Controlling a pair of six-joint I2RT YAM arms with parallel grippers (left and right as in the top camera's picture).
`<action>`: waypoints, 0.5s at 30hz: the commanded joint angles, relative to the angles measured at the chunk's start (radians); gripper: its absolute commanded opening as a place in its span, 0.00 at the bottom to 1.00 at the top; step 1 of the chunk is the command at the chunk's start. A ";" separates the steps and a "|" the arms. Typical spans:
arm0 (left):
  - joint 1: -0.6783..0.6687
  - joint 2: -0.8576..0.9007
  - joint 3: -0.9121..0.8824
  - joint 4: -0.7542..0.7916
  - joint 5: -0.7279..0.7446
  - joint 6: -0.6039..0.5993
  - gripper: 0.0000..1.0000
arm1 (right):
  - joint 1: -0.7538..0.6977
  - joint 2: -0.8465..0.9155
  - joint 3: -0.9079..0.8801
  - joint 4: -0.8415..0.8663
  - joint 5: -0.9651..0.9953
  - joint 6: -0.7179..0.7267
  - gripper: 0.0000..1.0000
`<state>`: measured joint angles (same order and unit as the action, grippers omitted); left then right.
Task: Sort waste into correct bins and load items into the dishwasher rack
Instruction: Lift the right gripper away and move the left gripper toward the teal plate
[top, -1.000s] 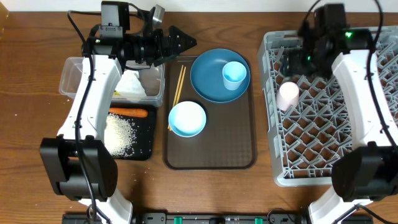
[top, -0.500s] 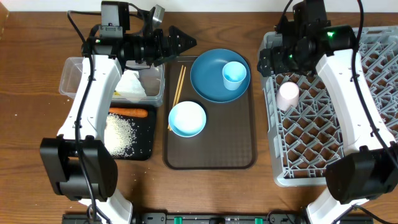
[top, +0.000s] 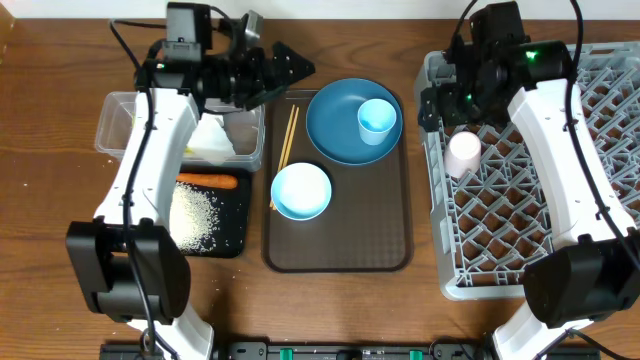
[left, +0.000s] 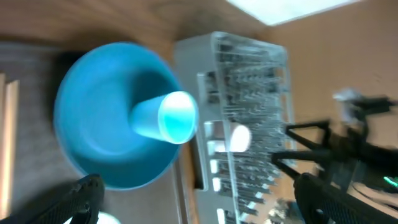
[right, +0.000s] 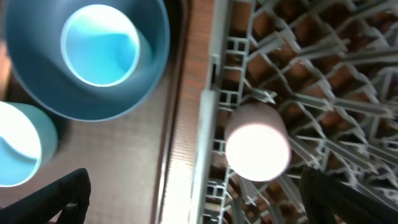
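Note:
The pale pink cup (top: 463, 153) (right: 258, 146) rests in the grey dishwasher rack (top: 560, 250) (right: 205, 112) near its left edge, held by nothing. My right gripper (top: 438, 100) (right: 205, 202) hovers open above that edge. On the brown tray, the dark-blue plate (top: 335, 125) (left: 93, 130) (right: 149, 74) carries the light blue cup (top: 377, 120) (left: 168, 118) (right: 99, 43). The light blue bowl (top: 301, 191) (right: 18, 146) and chopsticks (top: 286, 145) lie beside it. My left gripper (top: 290, 72) (left: 205, 208) is open and empty, left of the plate's far side.
The clear tub (top: 120, 120) holds white tissue (top: 212, 140). The black tray (top: 235, 235) holds a carrot (top: 205, 181) and rice (top: 193, 215). The brown serving tray (top: 340, 250) sits between these bins and the rack.
My right gripper has opened wide and shifted left toward the rack's left edge, leaving the pink cup lying in the rack. The left arm has barely moved.

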<state>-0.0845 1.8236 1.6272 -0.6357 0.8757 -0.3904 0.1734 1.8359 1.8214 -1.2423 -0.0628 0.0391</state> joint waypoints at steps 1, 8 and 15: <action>-0.078 0.006 -0.002 -0.030 -0.266 -0.042 0.98 | 0.000 -0.005 0.009 -0.004 0.059 -0.003 0.99; -0.271 0.008 -0.002 -0.030 -0.659 -0.042 0.98 | -0.004 -0.005 0.009 -0.023 0.060 -0.003 0.99; -0.380 0.045 -0.002 -0.017 -0.803 -0.050 0.98 | -0.037 -0.005 0.009 -0.061 0.137 0.056 0.99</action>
<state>-0.4450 1.8355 1.6272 -0.6540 0.2142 -0.4232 0.1596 1.8359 1.8214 -1.2995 0.0174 0.0509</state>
